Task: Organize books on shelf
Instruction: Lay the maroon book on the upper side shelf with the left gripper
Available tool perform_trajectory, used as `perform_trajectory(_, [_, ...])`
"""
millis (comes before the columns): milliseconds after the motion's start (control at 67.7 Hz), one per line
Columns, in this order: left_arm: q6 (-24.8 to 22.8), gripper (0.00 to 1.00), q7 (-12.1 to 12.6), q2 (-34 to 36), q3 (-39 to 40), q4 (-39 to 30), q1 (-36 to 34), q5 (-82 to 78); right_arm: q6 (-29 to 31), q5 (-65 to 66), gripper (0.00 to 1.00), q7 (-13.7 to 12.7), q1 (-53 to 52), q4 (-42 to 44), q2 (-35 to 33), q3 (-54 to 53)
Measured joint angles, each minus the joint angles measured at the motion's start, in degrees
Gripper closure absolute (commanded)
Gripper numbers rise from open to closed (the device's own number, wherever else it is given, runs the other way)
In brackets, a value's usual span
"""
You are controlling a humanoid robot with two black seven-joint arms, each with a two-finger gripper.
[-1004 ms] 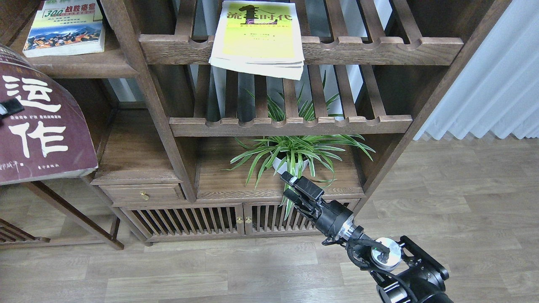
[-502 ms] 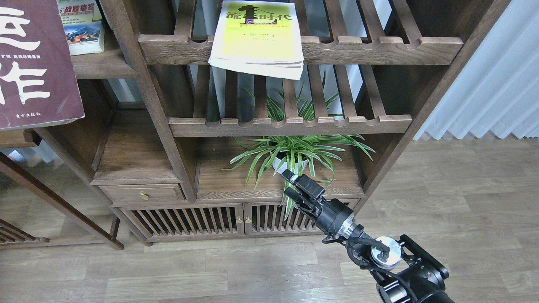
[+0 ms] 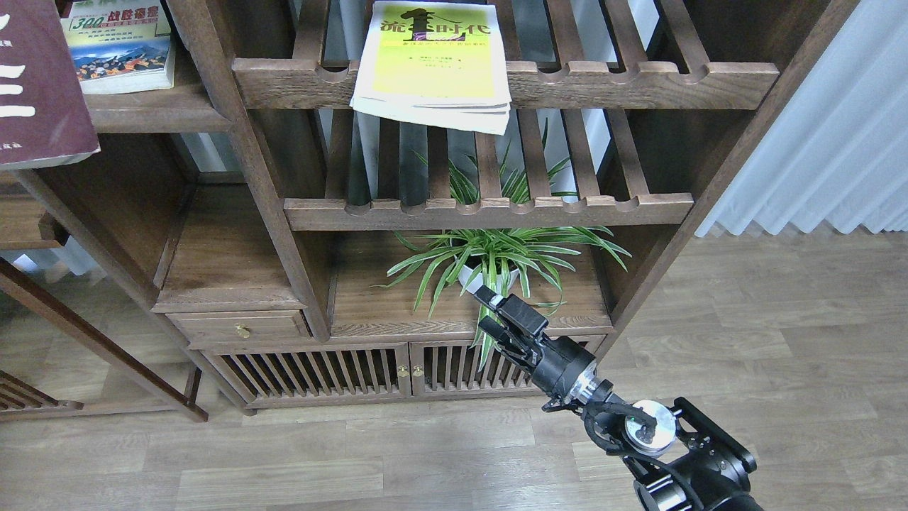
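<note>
In the head view, our right gripper (image 3: 486,311) hangs low in front of the cabinet, its two fingers parted with nothing between them, tips pointing up and left toward the potted plant (image 3: 496,259) just beyond them. Our left gripper is out of sight, so we cannot tell its state.

High above the right gripper and slightly left, the yellow-green book (image 3: 433,64) lies flat on the upper slatted rack (image 3: 638,85), its near edge overhanging the scalloped rail. Far up and left of the gripper, the "300" book (image 3: 122,50) rests on the solid plank shelf (image 3: 156,117). At the left edge of the view, further left still, the maroon book (image 3: 35,92) shows only partly, cut off by the frame, in front of that shelf; we cannot see what supports it.
</note>
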State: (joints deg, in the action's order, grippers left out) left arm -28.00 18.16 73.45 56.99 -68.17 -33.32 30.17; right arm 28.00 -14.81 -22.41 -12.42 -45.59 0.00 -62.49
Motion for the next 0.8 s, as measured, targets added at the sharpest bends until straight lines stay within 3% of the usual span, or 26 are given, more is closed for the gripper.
perform_trajectory(222, [0.0,0.99,0.3,-7.1,-1.9,5.4,-5.7,-4.6,0.0,0.0,0.05,0.0,-0.3,0.0,0.0,0.0])
perform_trajectory(414, [0.0,0.99,3.8,-12.6,-6.8,8.3,-13.0,-4.9,0.0,-0.2,0.05,0.0,-0.4,-0.1,0.0,-0.1])
perform_trajectory(798, [0.0,0.99,4.5,-15.8,-9.0,11.1,-18.2,-5.0,0.0,-0.4,0.05,0.0,-0.3,-0.1,0.0,-0.3])
